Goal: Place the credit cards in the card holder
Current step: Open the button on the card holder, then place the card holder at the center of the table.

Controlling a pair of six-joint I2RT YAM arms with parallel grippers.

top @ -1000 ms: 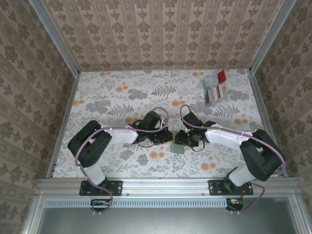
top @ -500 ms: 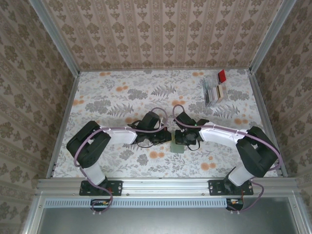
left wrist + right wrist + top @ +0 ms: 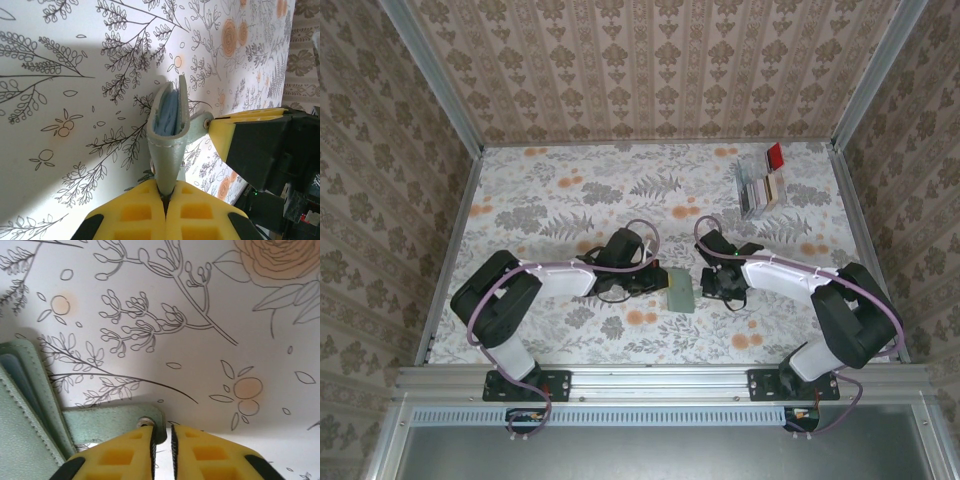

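Opening the card holder (image 3: pixel 167 120) looks like the current step. The left gripper (image 3: pixel 165 192) clamps its edge while the right gripper (image 3: pixel 161 432) is slightly open at the end of its snap tab (image 3: pixel 110 422). Next, the tab needs pulling aside.

The table (image 3: pixel 570 200) has a white surface printed with grey ferns and orange blossoms. Beige damask-patterned walls (image 3: pixel 650 70) enclose it on three sides, joined by aluminium corner posts (image 3: pixel 430 75); a metal rail (image 3: pixel 660 380) runs along the near edge. Light falls soft and even
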